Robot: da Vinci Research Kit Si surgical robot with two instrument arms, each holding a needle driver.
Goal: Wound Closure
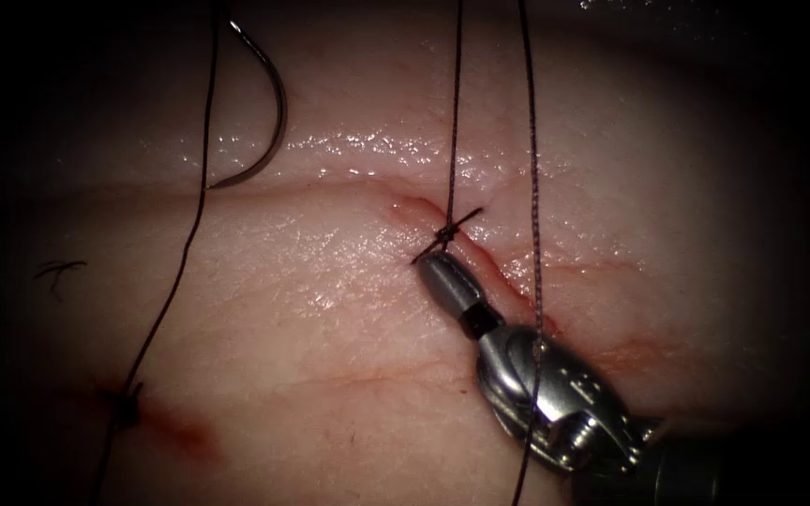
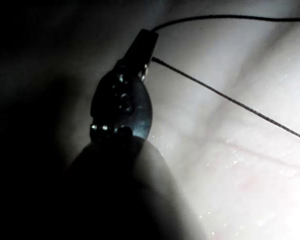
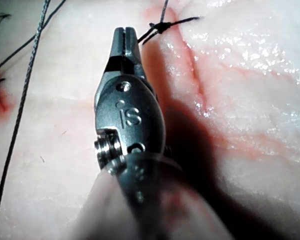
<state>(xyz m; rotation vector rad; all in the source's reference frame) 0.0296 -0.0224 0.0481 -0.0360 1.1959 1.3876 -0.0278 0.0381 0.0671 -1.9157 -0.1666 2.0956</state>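
A knot [image 1: 445, 230] sits on the cut [image 1: 508, 281] in the tissue [image 1: 330, 309]. My right tool [image 1: 424, 264] comes in from the lower right, its jaws shut at the knot's short thread tail [image 1: 424, 251], which meets their tip. The right wrist view shows the same tool [image 3: 125, 34], with the tail [image 3: 147, 36] running from the knot [image 3: 160, 27] to the jaws. One thread strand rises from the knot. My left tool [image 2: 146, 40] is shut on thread [image 2: 230, 19]. The curved needle [image 1: 274, 103] rests free, left of the cut, held by neither tool.
The needle's thread [image 1: 180, 272] runs down the left side to an older stitch [image 1: 124, 403] with red fluid [image 1: 189, 436] beside it. Cut thread ends [image 1: 58, 272] lie at the far left. A second strand [image 1: 536, 244] crosses over my right tool's wrist.
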